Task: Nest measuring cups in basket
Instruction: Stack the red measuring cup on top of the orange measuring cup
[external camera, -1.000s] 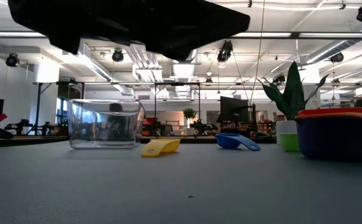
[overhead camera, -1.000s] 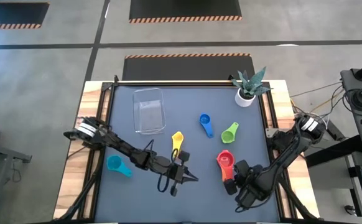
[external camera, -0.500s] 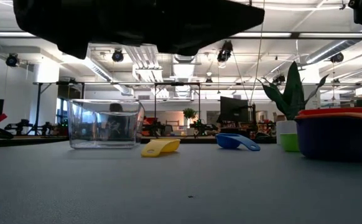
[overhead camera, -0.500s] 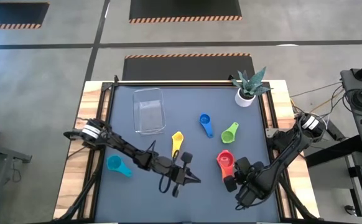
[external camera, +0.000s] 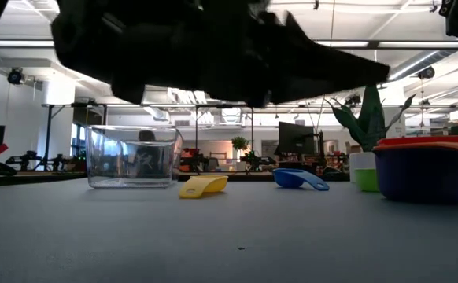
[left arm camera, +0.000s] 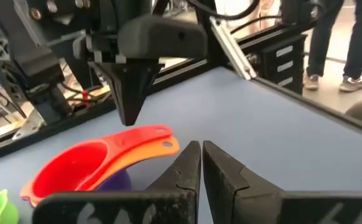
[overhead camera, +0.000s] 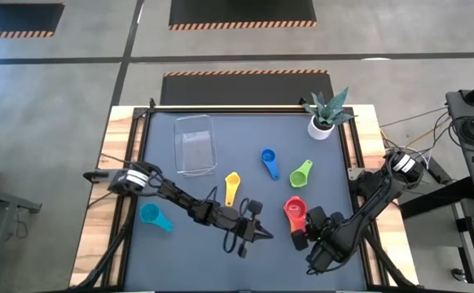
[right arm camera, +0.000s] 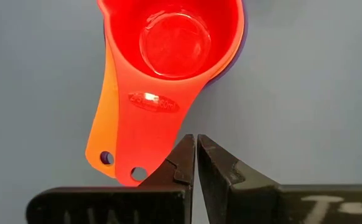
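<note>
The table (overhead camera: 164,163) carries a clear basket (overhead camera: 195,144) near its far left part, standing empty, with a white plant pot (overhead camera: 320,126) at the far right corner. The left arm reaches from the left edge low across the near middle, its gripper (overhead camera: 263,234) with fingers pressed together, holding nothing, pointing toward the red cup (overhead camera: 294,210). The right arm bends in from the right edge, and its gripper (overhead camera: 301,239) hangs just beside the near end of that cup's handle, fingers together and empty. The red cup sits nested in an orange cup (right arm camera: 100,134), with a purple cup (external camera: 422,173) beneath them, all stacked on the table's near right. The blue cup (overhead camera: 269,162) and green cup (overhead camera: 301,173) lie apart beyond the stack, the yellow cup (overhead camera: 232,185) lies just near of the basket, and the teal cup (overhead camera: 154,216) lies alone at the near left.
</note>
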`<state>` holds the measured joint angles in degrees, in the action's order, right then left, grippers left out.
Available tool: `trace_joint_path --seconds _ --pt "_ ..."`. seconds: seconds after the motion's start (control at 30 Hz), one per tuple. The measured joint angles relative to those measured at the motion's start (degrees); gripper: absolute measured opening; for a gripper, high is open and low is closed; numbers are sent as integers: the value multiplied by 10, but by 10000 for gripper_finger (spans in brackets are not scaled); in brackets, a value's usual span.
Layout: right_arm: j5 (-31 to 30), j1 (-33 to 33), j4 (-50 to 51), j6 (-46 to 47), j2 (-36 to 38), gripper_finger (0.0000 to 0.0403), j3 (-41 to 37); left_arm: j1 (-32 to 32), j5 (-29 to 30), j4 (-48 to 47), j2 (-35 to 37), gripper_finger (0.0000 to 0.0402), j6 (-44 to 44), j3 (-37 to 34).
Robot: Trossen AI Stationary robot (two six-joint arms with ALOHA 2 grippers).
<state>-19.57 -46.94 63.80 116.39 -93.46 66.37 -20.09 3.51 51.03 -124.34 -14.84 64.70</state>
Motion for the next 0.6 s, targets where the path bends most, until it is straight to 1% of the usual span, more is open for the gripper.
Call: trace_joint_path --seconds 0.23,0.5,0.6 --pt "-8 0 0 2 -1 8 0 13 0 -51 -46 0 32 72" --pt "-15 0 -1 2 -1 8 0 37 -2 -56 -72 0 49 91" --pt "-16 0 -1 1 -1 8 0 49 -28 -60 -77 0 56 103"
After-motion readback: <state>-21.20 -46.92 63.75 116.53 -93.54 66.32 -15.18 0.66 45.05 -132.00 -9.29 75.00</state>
